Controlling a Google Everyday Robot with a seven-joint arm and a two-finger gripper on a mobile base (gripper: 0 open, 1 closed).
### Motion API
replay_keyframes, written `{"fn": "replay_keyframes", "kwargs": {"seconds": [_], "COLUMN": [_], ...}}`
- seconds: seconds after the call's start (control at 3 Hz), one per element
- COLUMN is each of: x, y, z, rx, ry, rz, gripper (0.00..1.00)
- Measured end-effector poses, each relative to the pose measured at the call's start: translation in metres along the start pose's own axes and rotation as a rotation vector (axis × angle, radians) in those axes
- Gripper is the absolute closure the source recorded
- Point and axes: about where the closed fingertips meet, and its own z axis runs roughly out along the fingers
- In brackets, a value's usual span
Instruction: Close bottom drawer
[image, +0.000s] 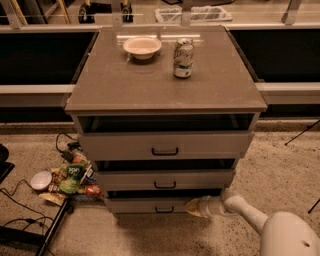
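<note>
The bottom drawer (145, 205) is the lowest of three grey-beige drawers in the cabinet, with a small dark bar handle (164, 209). Its front stands a little out from the cabinet, with a dark gap above it. My gripper (192, 207) is low at the right part of that drawer front, touching or nearly touching it, just right of the handle. My white arm (250, 215) reaches in from the lower right.
The top drawer (165, 145) and middle drawer (165, 179) are also partly pulled out. A bowl (142, 46) and a can (183, 58) stand on the cabinet top. Snack packets (72, 175), a small white dish (41, 180) and cables lie on the floor at left.
</note>
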Motion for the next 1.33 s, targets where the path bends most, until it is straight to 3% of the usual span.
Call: {"fn": "replay_keyframes", "kwargs": {"seconds": [0.33,0.67,1.33], "x": [0.014,0.033,0.028], "y": [0.008,0.012,-0.015], "z": [-0.015,-0.008,0.01], "rx": [0.037,0.07,0.113], "ry": [0.028,0.043,0.053], "rz": [0.015,0.043,0.026], "gripper": [1.0,1.0,1.0]}}
